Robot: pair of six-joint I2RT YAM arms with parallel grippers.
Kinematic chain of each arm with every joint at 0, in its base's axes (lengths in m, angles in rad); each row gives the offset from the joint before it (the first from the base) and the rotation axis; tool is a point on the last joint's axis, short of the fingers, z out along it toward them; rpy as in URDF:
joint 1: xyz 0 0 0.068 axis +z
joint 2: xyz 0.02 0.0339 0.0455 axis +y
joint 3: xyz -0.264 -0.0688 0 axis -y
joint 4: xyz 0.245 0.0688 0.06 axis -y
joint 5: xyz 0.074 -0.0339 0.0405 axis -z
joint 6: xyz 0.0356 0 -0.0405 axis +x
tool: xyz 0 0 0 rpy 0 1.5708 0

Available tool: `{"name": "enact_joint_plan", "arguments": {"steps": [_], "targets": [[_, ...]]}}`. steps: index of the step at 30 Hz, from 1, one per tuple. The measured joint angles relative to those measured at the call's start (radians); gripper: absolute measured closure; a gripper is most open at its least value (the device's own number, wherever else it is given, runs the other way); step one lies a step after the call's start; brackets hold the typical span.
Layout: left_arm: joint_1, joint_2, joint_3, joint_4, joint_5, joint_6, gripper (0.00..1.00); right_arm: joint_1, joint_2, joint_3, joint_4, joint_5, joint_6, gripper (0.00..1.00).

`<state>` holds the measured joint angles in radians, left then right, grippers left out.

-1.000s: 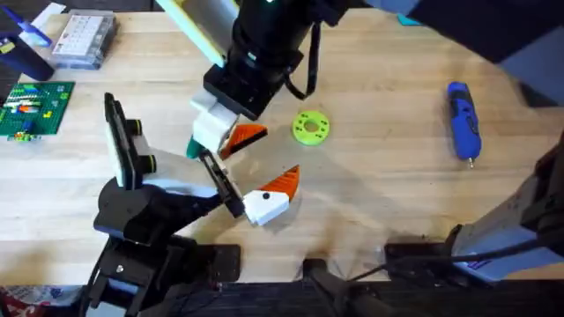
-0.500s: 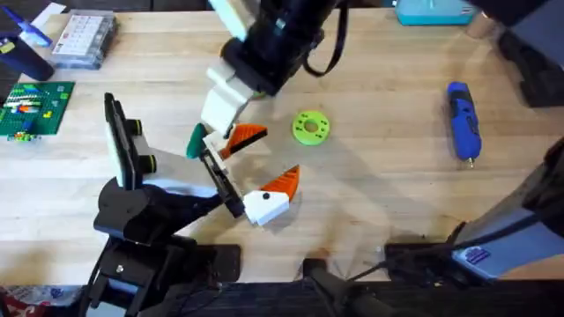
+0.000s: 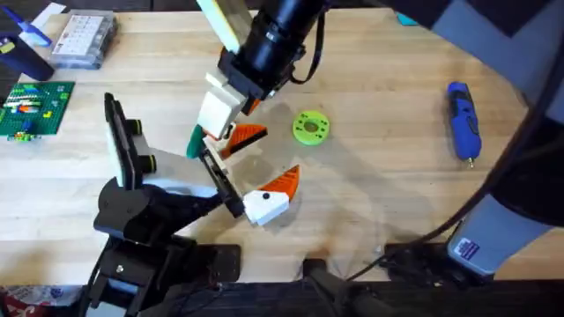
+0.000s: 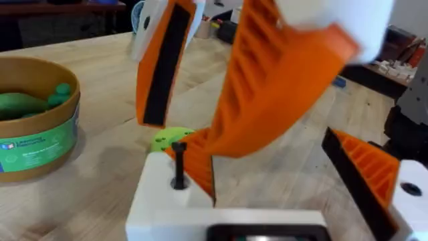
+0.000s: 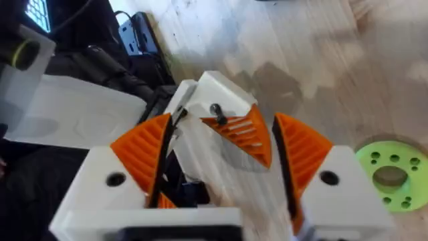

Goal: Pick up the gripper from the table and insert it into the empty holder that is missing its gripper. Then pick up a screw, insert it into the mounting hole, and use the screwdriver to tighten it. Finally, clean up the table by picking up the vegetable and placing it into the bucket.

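Wood surface [image 3: 397,176], light grain, cluttered around the centre. Right tool [image 3: 214,132] sits upper centre of the overhead frame, white body with orange ribbed pads, fingers spread apart in its wrist view with nothing between them; it hangs directly over the holder assembly. Left tool [image 3: 273,195] is lower centre, white and orange, fingers parted, nothing gripped as far as I can tell. Left wrist view has a white block with a small black screw [image 4: 178,164] standing upright in it, orange finger [image 4: 267,87] of the other arm looming right above and blocking most of what lies behind. Green perforated disc [image 3: 310,127] lies just right of the right tool. Screwdriver [image 3: 463,121], bright blue, lies flat at the right of the overhead frame, well apart from both tools, bit pointing down-frame. Bucket [image 4: 37,117] at left of the left wrist view, green item inside. Clear parts box [image 3: 84,37] and green brick plate [image 3: 33,107] sit upper left.
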<state>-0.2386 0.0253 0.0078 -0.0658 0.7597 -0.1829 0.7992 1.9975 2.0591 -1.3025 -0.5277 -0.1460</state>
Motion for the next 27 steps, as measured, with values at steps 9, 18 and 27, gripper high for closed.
{"name": "enact_joint_plan", "arguments": {"steps": [9, 18, 27], "targets": [[0.000, 0.000, 0.000, 0.000, 0.000, 0.000, 0.011, 0.001, 0.018, -0.001, 0.000, -0.022, -0.005, 0.468], [0.000, 0.000, 0.000, 0.000, 0.000, 0.000, 0.011, 0.018, 0.018, -0.001, -0.003, -0.028, -0.004, 0.497], [0.000, 0.000, 0.000, 0.000, 0.000, -0.001, 0.011, 0.025, 0.031, -0.001, -0.018, -0.034, -0.004, 0.643]]}}
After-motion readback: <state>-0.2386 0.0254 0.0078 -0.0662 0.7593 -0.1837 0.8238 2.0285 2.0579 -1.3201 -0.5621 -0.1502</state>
